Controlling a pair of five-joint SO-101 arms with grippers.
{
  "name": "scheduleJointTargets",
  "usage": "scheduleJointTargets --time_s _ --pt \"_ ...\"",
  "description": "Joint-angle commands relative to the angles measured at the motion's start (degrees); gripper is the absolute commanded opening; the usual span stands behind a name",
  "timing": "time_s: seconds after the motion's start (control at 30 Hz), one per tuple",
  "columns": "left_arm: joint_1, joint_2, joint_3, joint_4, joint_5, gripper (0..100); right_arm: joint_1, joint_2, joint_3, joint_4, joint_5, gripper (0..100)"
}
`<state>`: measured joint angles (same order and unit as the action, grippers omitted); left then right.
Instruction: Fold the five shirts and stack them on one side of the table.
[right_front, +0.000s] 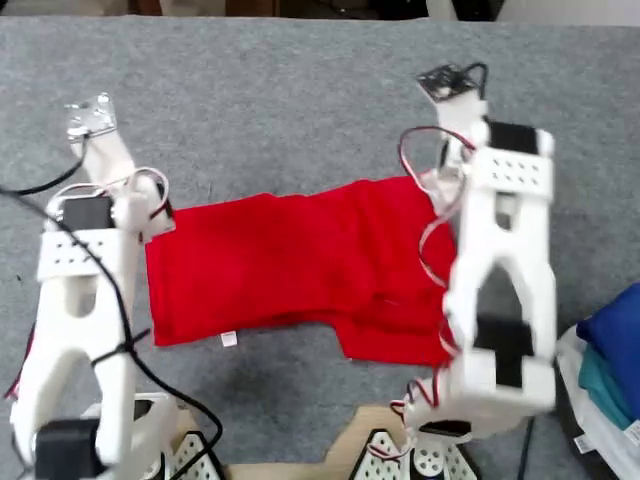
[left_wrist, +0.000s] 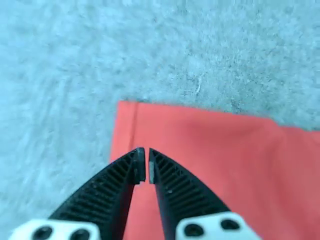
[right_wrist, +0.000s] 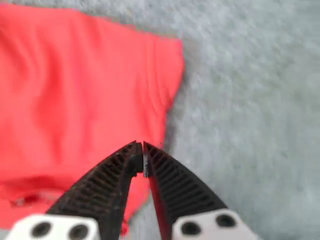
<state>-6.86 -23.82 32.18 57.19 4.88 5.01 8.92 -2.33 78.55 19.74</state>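
High view overhead; wrist views close, downward; all share red shirt (right_front: 290, 265).

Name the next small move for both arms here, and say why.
Probably open both pincers. The left pincer and the right pincer hang shut over opposite ends of the red shirt, gripping no cloth, so neither can take an edge to fold.

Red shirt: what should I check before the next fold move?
1. Red shirt spread on the table: ok.
2. Left gripper near the shirt's corner: ok.
3. Right gripper at the shirt's edge: ok.
4. Both grippers open to grasp: not ok, both shut.
5. Cloth pinched in either gripper: not ok, none.
6. Folded stack apart from the red shirt: ok.
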Motion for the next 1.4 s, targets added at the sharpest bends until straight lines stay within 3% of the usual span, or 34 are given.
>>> scheduleJointTargets --time_s 0.0,0.2,0.47,0.7,0.9,1.2,1.37 --pt "0.88 5.93 1.93 -8.7 1.14 3 -2.15 8.66 -10.24 -0.7 -1.93 1.5" --pt "0.79 21.14 2.64 -16.97 1.14 3 -2.07 22.9 -22.2 -0.53 -4.57 1.5" --pt "-2.29 32.22 -7.74 -9.58 0.79 2 -1.8 35.56 -32.84 -0.44 -4.13 1.5" --pt "-8.53 35.38 -11.43 -8.97 0.79 2 1.63 42.51 -42.07 -0.44 -0.62 0.5" --pt "-7.3 35.12 -12.66 -8.97 0.79 2 0.48 43.3 -46.37 3.52 -0.44 0.5" --pt "-2.11 35.12 -25.23 4.4 1.14 2 -2.24 36.44 -60.88 22.51 4.13 0.5" --pt "-0.09 35.03 -30.24 9.23 0.88 2 -0.75 31.87 -60.53 23.82 4.31 0.5"
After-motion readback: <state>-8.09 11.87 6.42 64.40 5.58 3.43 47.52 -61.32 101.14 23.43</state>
